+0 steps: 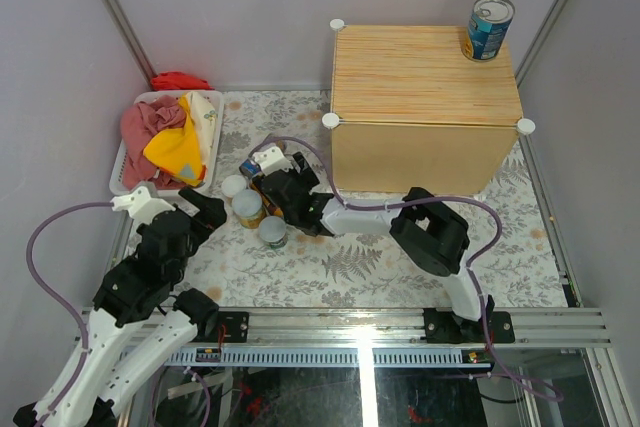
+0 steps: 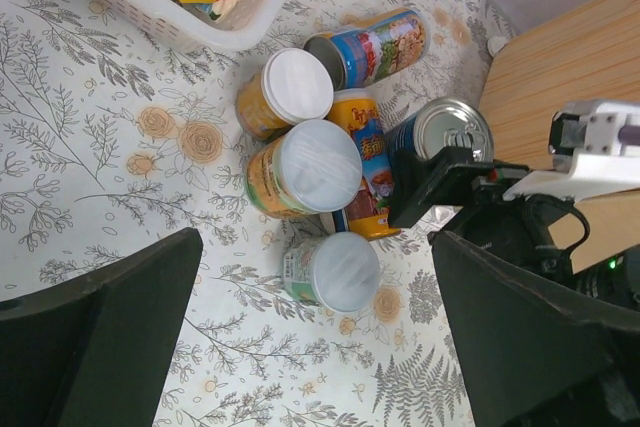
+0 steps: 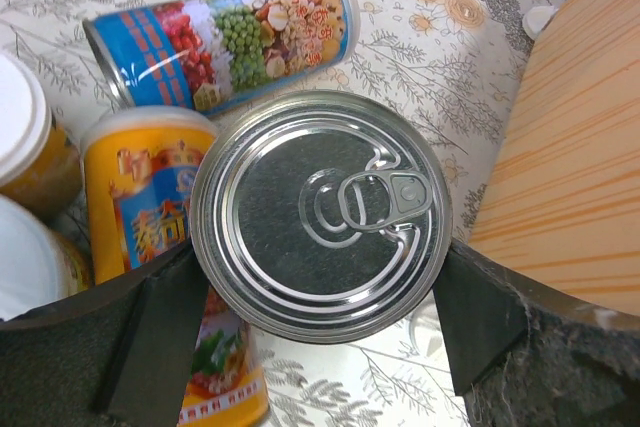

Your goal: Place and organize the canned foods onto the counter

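A blue-labelled tin [image 1: 488,29] stands on the far right corner of the wood-grain counter [image 1: 425,107]. My right gripper [image 3: 315,312] is shut on a second silver-topped tin [image 3: 320,215] down on the table by the counter's left side; its fingers [image 3: 478,312] press both sides. Next to it lie a slim multicoloured can [image 3: 230,37] and a yellow can [image 3: 160,197]. Two orange-yellow jars with white lids [image 2: 295,87] [image 2: 310,167] and a short pale-lidded can [image 2: 340,269] stand close by. My left gripper [image 2: 315,347] is open and empty, high above the table.
A white plastic basket [image 1: 215,137] with red and yellow cloths stands at the back left, close to the cans. A red cloth [image 1: 180,80] lies behind it. Walls close in the table on three sides.
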